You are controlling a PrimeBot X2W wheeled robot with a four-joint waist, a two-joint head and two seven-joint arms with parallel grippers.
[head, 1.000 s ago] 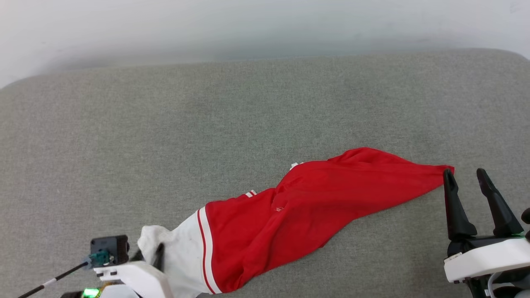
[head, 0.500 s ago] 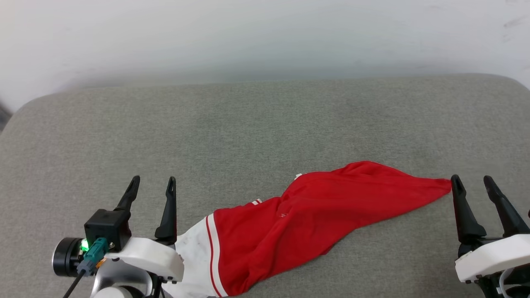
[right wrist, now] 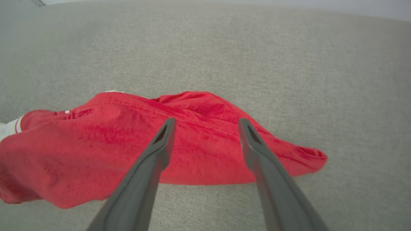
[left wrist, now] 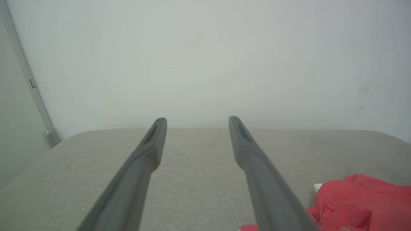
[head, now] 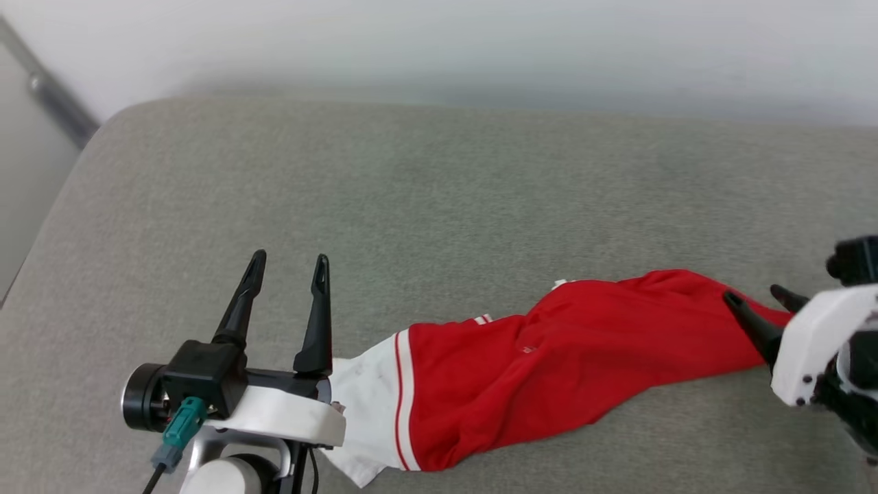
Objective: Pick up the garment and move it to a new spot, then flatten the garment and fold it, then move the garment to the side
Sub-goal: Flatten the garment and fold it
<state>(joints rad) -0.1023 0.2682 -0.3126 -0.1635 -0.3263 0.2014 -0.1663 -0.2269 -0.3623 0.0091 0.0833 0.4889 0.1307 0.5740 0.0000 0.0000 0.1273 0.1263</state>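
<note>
Head view, item one: grey cushion [head: 439,192], on whose near half we log the garment [head: 549,370], a long twisted strip with a creased red body, its white striped end toward the robot's left and its red tip toward the right. By our reckoning it is unheld, neither flattened nor folded, so flattening, folding and the shift aside remain. Left gripper [head: 289,259], fingers apart and empty, points over bare cushion beside the white end; right gripper [right wrist: 206,120], fingers apart, hovers over the red end.
</note>
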